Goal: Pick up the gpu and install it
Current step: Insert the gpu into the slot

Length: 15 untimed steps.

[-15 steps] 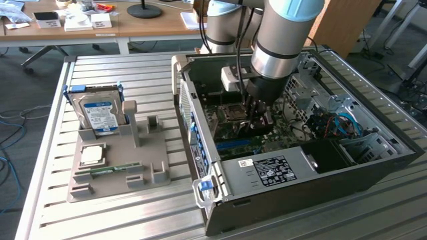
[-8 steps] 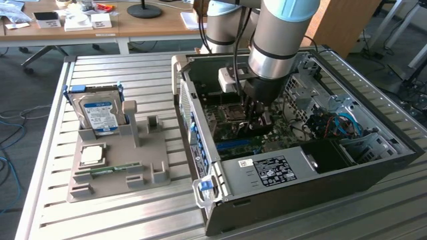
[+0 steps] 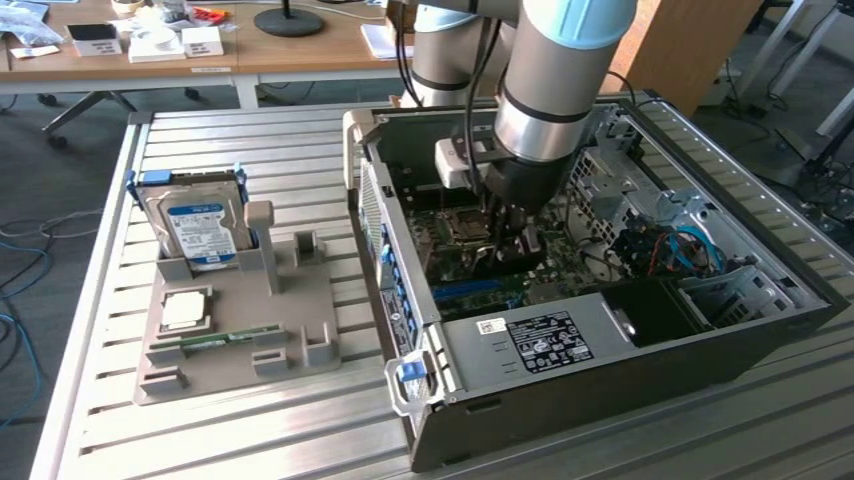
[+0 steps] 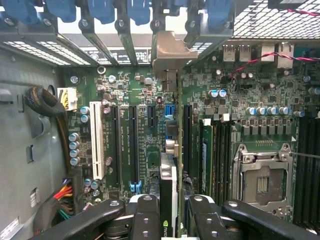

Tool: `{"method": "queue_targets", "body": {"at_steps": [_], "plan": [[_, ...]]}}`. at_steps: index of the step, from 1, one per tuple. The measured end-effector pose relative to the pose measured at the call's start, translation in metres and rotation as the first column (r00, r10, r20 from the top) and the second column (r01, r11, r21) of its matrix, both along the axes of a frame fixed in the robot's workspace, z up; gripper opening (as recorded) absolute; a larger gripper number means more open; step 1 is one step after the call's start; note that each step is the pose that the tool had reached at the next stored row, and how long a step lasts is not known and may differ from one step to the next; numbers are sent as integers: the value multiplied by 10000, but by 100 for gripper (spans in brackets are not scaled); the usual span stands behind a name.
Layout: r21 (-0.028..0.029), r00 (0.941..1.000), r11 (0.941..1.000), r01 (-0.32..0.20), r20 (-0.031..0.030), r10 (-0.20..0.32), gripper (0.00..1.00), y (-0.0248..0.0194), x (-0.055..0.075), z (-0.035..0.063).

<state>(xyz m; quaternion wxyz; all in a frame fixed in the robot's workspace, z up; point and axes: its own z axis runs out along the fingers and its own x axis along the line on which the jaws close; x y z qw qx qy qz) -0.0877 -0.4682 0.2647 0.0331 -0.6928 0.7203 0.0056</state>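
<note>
My gripper (image 4: 170, 220) is shut on the gpu (image 4: 169, 175), a thin dark card seen edge-on between the two black fingers (image 4: 145, 220). Its metal end bracket (image 4: 170, 52) reaches the row of rear slot openings of the case. The card stands on edge over the green motherboard (image 4: 145, 95), running alongside a long black slot (image 4: 186, 140). Whether it sits in a slot I cannot tell. In the exterior view the gripper (image 3: 514, 245) is low inside the open computer case (image 3: 587, 350), just above the motherboard.
On the table at the exterior view's left stands a grey parts holder (image 3: 240, 330) with a blue-labelled hard drive (image 3: 198, 225), a processor (image 3: 184, 310) and a green memory stick (image 3: 214, 340). Inside the case are a white slot (image 4: 97, 142), a processor socket (image 4: 262, 180), cables (image 4: 65, 192) and the power supply (image 3: 534, 340).
</note>
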Motion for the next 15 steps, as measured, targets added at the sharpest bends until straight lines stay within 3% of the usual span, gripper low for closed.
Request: {"method": "queue_targets", "body": {"at_steps": [15], "plan": [[-1,10000,10000,-2,-1,2,27,-12,-18,-30]]}}
